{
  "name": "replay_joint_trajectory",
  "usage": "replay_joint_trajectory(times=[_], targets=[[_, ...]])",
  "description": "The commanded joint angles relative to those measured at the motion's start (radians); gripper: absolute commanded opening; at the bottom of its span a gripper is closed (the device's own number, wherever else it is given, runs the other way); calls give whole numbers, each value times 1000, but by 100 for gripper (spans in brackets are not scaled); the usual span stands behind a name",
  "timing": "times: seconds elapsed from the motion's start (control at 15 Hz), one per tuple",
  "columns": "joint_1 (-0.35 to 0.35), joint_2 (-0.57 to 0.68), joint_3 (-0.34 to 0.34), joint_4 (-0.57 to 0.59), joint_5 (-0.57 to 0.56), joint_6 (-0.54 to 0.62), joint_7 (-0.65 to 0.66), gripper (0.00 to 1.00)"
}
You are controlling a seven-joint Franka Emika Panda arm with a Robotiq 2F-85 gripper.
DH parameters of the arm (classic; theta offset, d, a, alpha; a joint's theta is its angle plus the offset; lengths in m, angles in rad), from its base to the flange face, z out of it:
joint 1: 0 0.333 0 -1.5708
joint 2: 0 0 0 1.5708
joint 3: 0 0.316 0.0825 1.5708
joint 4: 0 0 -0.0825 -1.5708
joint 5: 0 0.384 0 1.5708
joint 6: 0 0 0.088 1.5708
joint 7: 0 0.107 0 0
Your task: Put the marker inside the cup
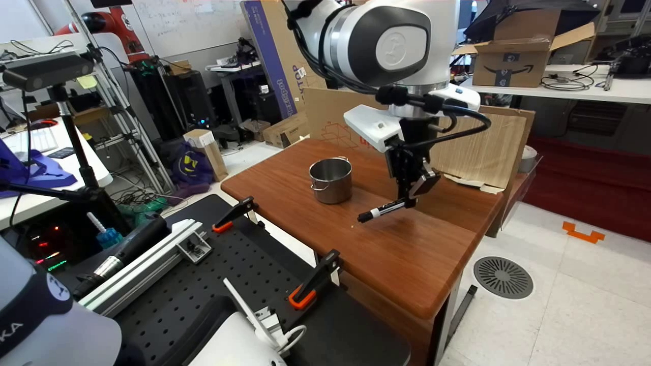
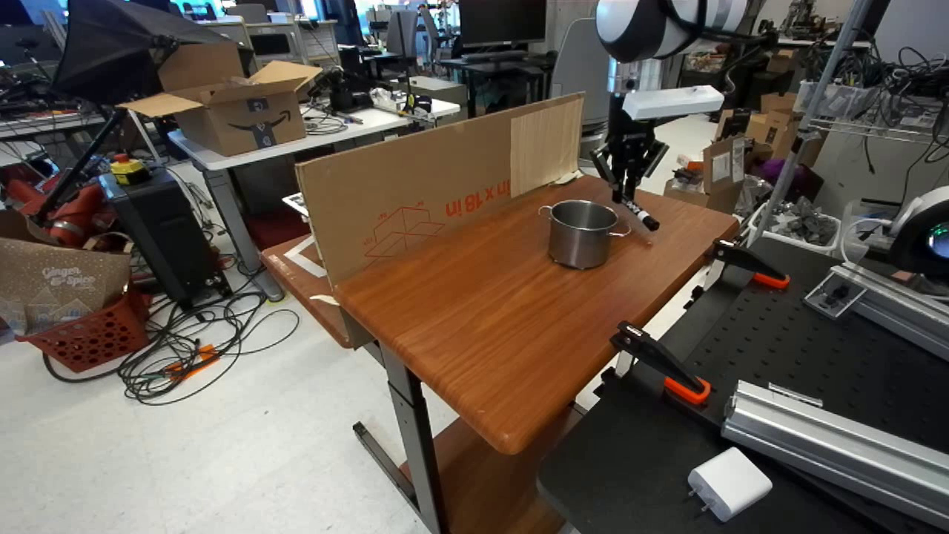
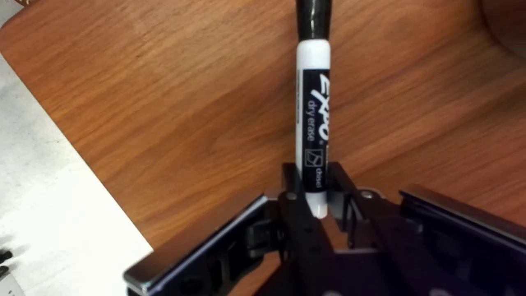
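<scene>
Over the wooden table (image 1: 376, 254), the gripper (image 3: 313, 181) pinches the marker (image 3: 313, 109) near its white end (image 3: 317, 204), the black cap (image 3: 314, 18) pointing away. The marker is held outside the cup (image 1: 331, 189), near but apart from it. Grey and two-handled, the cup stands upright on the table. In both exterior views a cardboard sheet (image 2: 445, 178) lines one table edge.

- I see a brown wood-grained table (image 2: 474, 319) with rounded corners.
- On it, the grey metal cup (image 2: 580, 243) stands upright.
- A cardboard panel (image 2: 452, 174) stands along one edge.
</scene>
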Motion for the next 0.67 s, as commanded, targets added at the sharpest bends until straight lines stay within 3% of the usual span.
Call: replay_joint_trajectory(times=[0.0,0.6], targets=[[-3,-129,4,-142,-25,130,-5,5],[38,-436,29,-458,-44,433,24,5]])
